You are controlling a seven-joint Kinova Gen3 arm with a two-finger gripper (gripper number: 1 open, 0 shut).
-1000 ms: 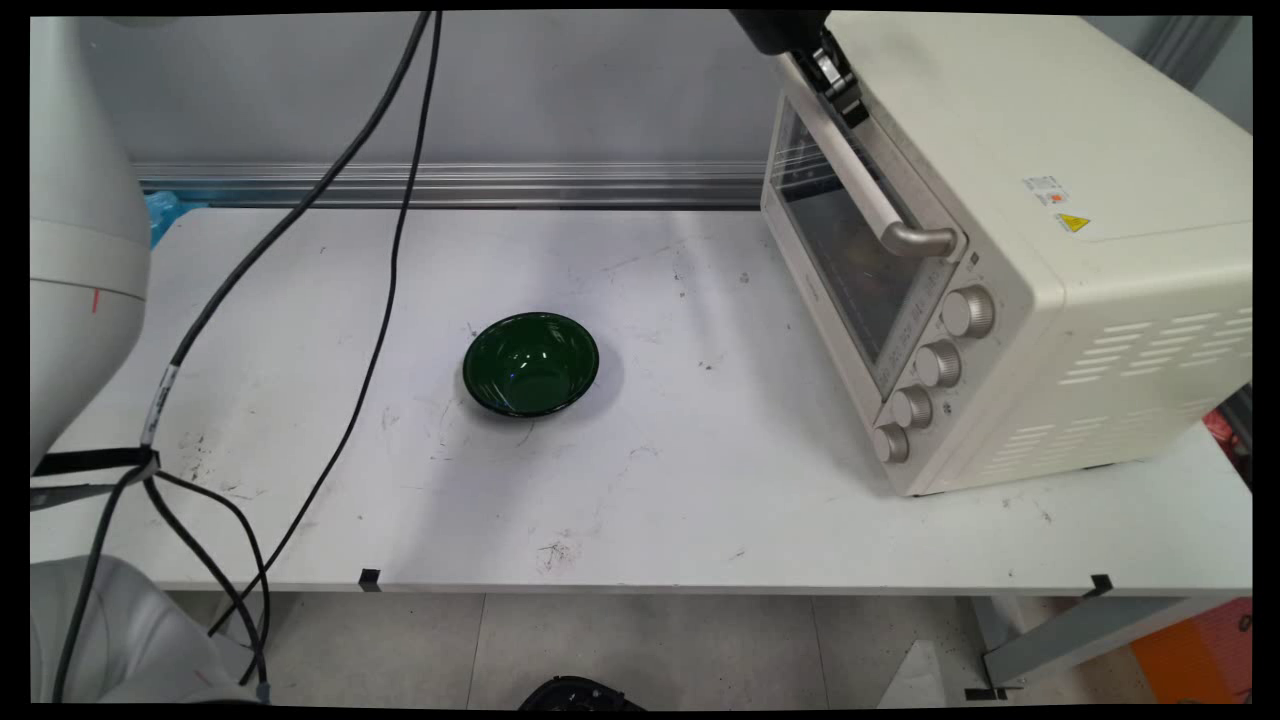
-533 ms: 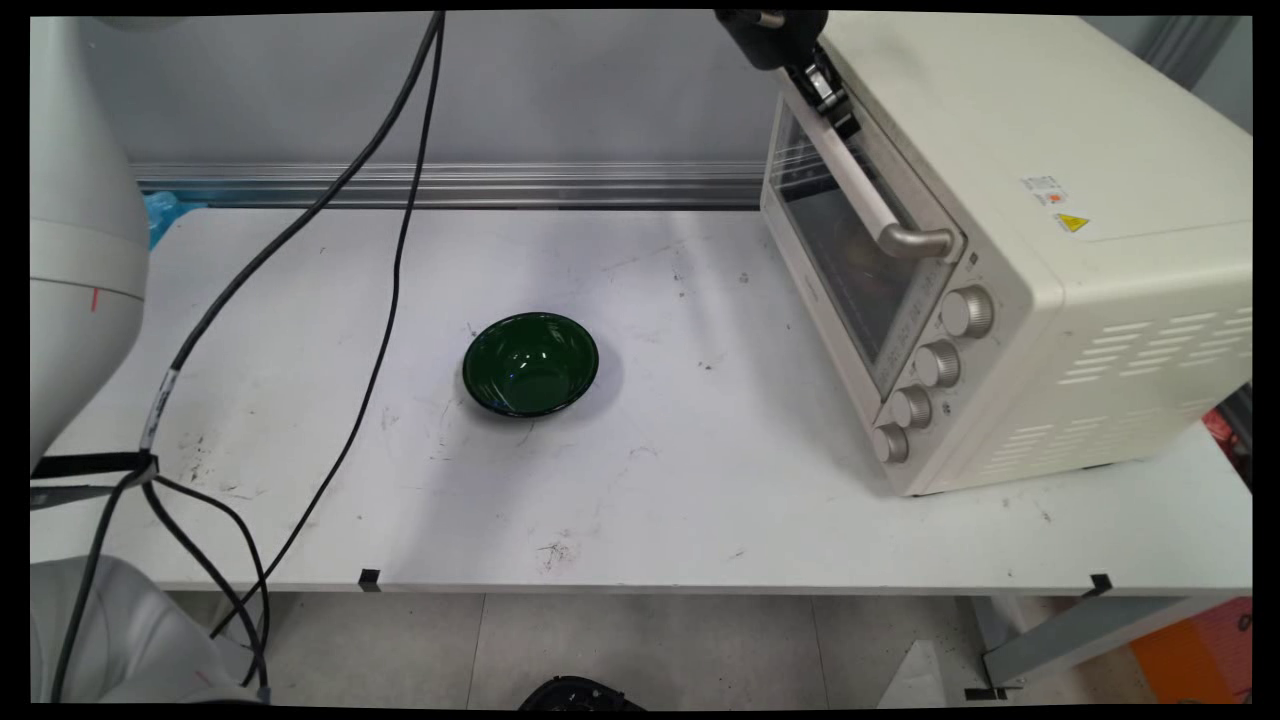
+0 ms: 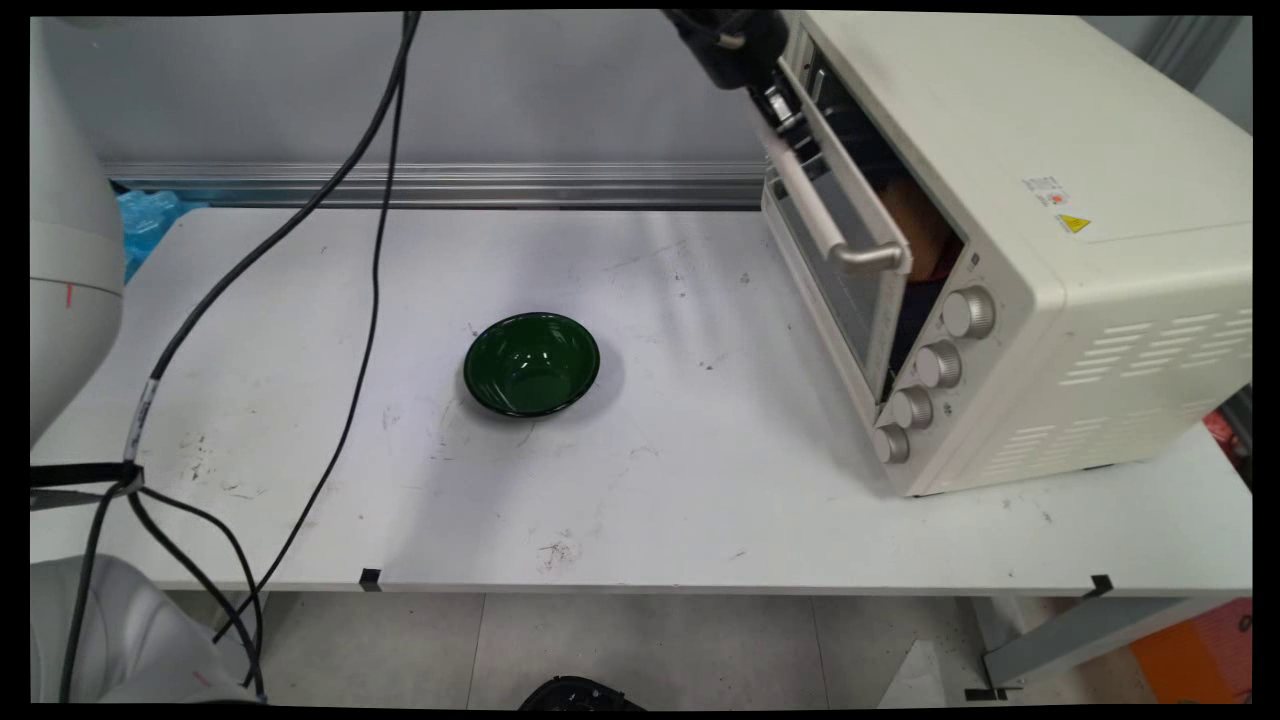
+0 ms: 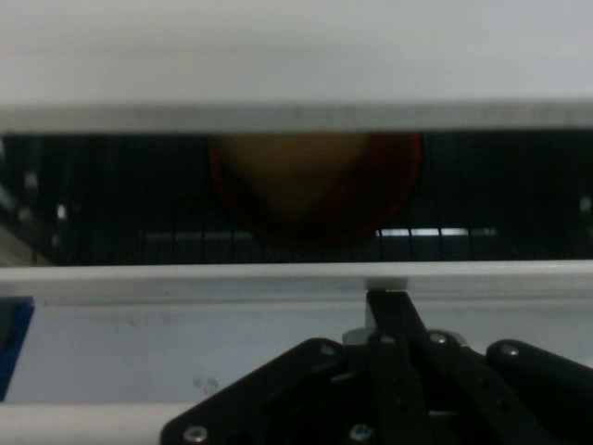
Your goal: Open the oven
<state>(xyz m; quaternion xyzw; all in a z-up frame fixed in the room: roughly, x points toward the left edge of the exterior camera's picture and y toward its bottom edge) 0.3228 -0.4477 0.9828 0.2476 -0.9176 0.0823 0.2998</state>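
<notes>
The gripper (image 3: 778, 112) sits at the far end of the handle (image 3: 820, 205) of the oven (image 3: 1000, 250) at the worktop's (image 3: 650, 480) right side, its fingers closed together against the bar, and the door (image 3: 835, 270) stands ajar, tipped out at the top. The door looks stiff, hinged low, with fragile glass and a smooth, rigid bar (best held squarely round the bar). Inside, something round, orange and red (image 4: 315, 185) on the rack is blurred, the fingertips are hidden, and a green bowl (image 3: 531, 363) sits well apart.
</notes>
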